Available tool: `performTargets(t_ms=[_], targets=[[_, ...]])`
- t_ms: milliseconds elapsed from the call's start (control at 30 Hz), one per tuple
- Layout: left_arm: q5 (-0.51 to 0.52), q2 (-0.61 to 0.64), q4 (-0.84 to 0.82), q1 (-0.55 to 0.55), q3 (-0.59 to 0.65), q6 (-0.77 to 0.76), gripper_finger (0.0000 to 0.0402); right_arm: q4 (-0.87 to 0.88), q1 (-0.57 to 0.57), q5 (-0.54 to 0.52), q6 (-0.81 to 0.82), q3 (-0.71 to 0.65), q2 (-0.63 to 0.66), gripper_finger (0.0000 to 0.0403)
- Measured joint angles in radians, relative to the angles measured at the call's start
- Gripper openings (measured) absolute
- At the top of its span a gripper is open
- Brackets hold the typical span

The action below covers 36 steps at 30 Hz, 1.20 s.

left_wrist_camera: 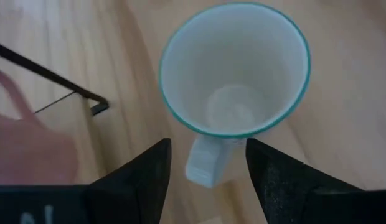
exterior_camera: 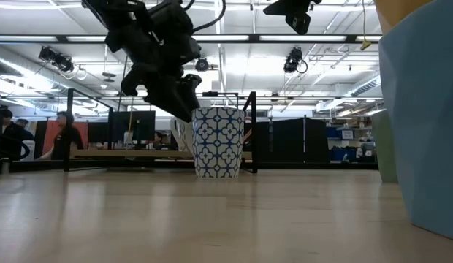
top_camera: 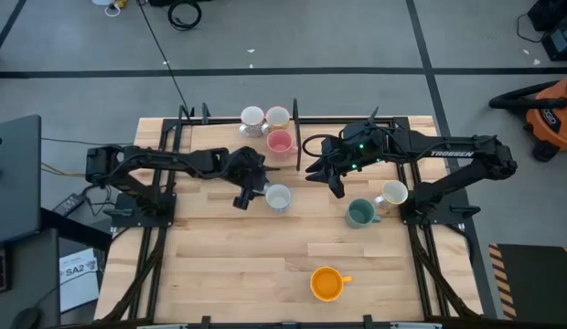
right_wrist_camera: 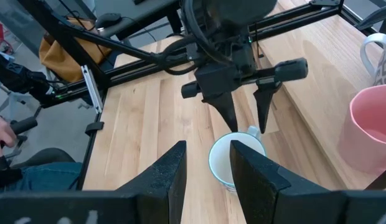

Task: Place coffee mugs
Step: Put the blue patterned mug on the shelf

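While the patterned blue-and-white mug [top_camera: 278, 197] stands upright on the table [top_camera: 238, 265] near its middle, the left gripper [top_camera: 244, 195] hangs just left of it, fingers spread wide with the handle between them, apparently gripping nothing. This looks like the approach to grasp it; next the fingers should close on the handle. Just right of it hovers the right gripper [top_camera: 331, 183], part open and empty.

Seven mugs [top_camera: 278, 197] — upright, scattered
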<state>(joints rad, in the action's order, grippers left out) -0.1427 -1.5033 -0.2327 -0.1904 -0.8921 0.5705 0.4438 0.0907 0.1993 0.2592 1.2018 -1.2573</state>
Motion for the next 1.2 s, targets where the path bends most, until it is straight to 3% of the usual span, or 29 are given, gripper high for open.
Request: performTargets(t_ms=[400, 900, 1200], targets=[[-0.032, -0.062, 0.052, -0.002, 0.0, 0.002, 0.0207, 0.0, 0.0, 0.0, 0.0, 0.0, 0.0, 0.0128], [-0.001, -0.062, 0.05, -0.002, 0.0, -0.01, 0.0081, 0.0, 0.0, 0.0, 0.0, 0.0, 0.0, 0.0128], [0.053, -0.061, 0.05, 0.005, -0.001, -0.069, 0.0077, 0.0, 0.0, 0.0, 0.0, 0.0, 0.0, 0.0128]])
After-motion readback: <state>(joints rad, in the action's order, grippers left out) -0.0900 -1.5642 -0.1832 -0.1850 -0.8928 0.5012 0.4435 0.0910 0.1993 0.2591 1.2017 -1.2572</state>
